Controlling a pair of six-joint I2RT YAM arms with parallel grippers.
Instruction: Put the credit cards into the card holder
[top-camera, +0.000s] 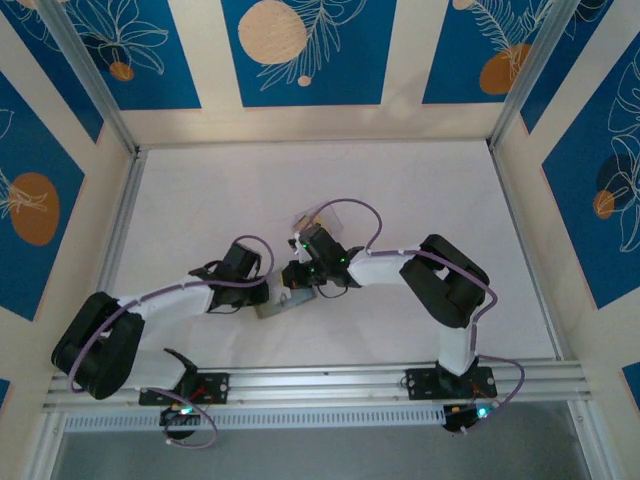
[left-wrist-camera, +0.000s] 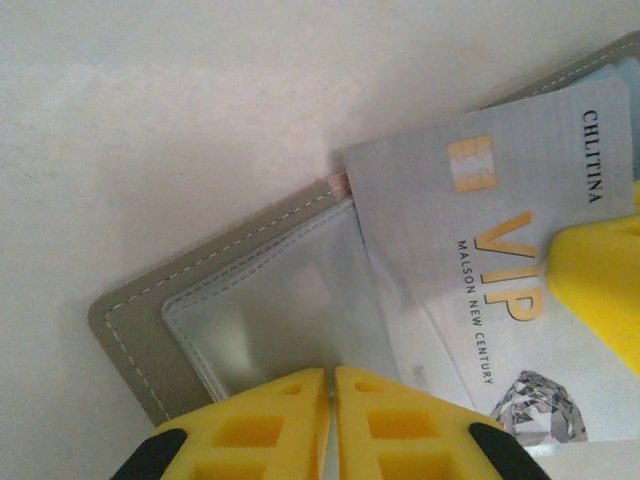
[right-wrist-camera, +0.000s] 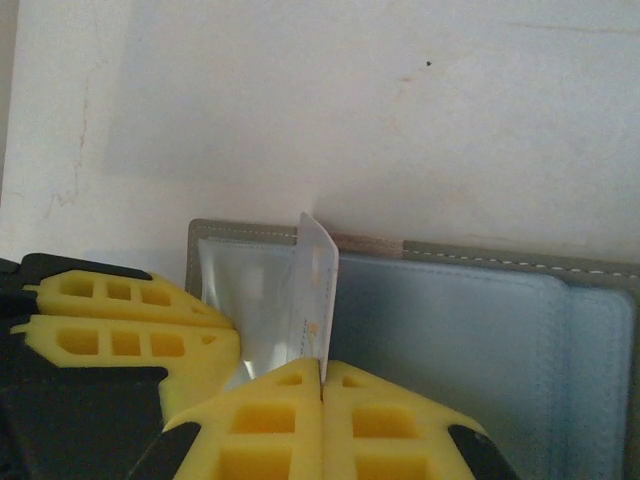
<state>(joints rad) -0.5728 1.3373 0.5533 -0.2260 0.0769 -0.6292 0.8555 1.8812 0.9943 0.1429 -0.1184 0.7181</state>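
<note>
The grey card holder (top-camera: 277, 306) lies open on the table between my two grippers, pale blue inside (right-wrist-camera: 480, 340), with a clear window pocket (left-wrist-camera: 280, 310). My left gripper (left-wrist-camera: 332, 372) is slightly open at the near edge of that clear pocket. A silver VIP credit card (left-wrist-camera: 480, 250) stands on edge (right-wrist-camera: 318, 290) at the pocket's mouth, one side tucked under the clear film. My right gripper (right-wrist-camera: 322, 372) is shut on the card's near end. The left gripper's yellow fingers (right-wrist-camera: 120, 330) sit just left of the card.
A clear plastic case (top-camera: 328, 213) lies just beyond the right wrist. Both arms meet at the table's middle (top-camera: 290, 290). White tabletop (top-camera: 420, 190) stretches beyond and to both sides, bounded by metal rails and patterned walls.
</note>
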